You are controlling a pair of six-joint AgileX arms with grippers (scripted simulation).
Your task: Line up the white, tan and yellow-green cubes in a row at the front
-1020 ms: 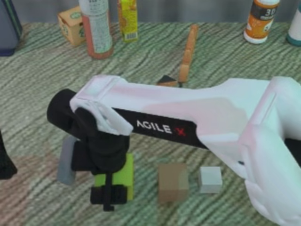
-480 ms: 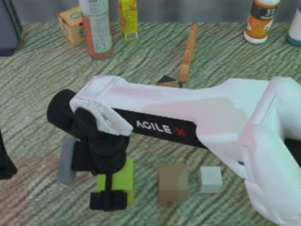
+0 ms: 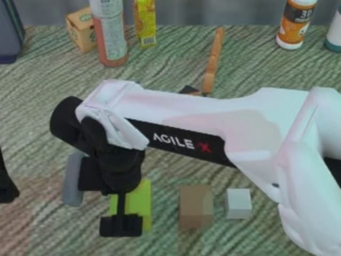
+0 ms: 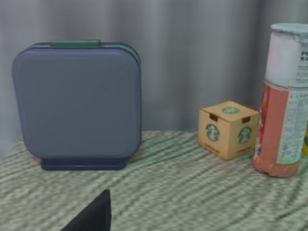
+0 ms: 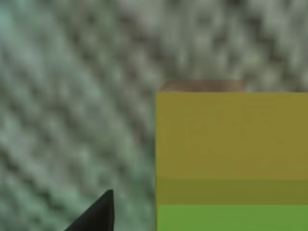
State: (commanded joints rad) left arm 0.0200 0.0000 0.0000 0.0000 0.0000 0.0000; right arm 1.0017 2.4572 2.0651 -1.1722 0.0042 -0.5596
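While the right gripper [image 3: 121, 224] hangs low at the front left of the woven green tablecloth [image 3: 240, 74], its black fingers sit just off the matte yellow-green cube [image 3: 137, 205]; whether they're parted, I can't tell. Just right of that: the blocky tan cube [image 3: 195, 207], then the small white cube [image 3: 238, 203], all in a row. Farther back, a slim wooden stick [image 3: 212, 60]. Left arm parked at the left edge.
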